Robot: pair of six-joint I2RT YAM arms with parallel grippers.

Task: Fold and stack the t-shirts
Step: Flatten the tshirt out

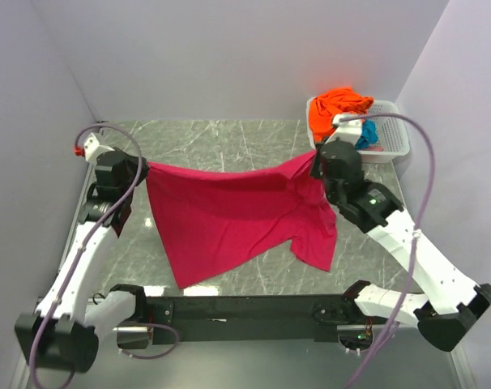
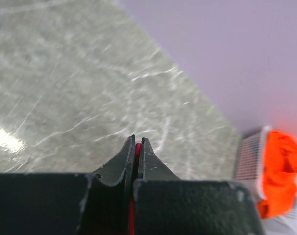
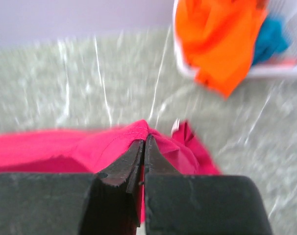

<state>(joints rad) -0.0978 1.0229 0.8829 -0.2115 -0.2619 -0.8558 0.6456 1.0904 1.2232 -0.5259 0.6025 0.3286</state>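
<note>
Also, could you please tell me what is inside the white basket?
An orange t-shirt spills over the basket rim, a teal t-shirt beside it; anything beneath them is hidden.

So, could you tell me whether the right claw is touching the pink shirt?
Touching. The right wrist view shows the right claw shut on a fold of the pink shirt.

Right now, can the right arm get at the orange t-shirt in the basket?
Probably not: the right gripper is shut on the pink t-shirt, stretched across to the left gripper. The orange t-shirt lies just beyond it in the basket, nothing between.
</note>
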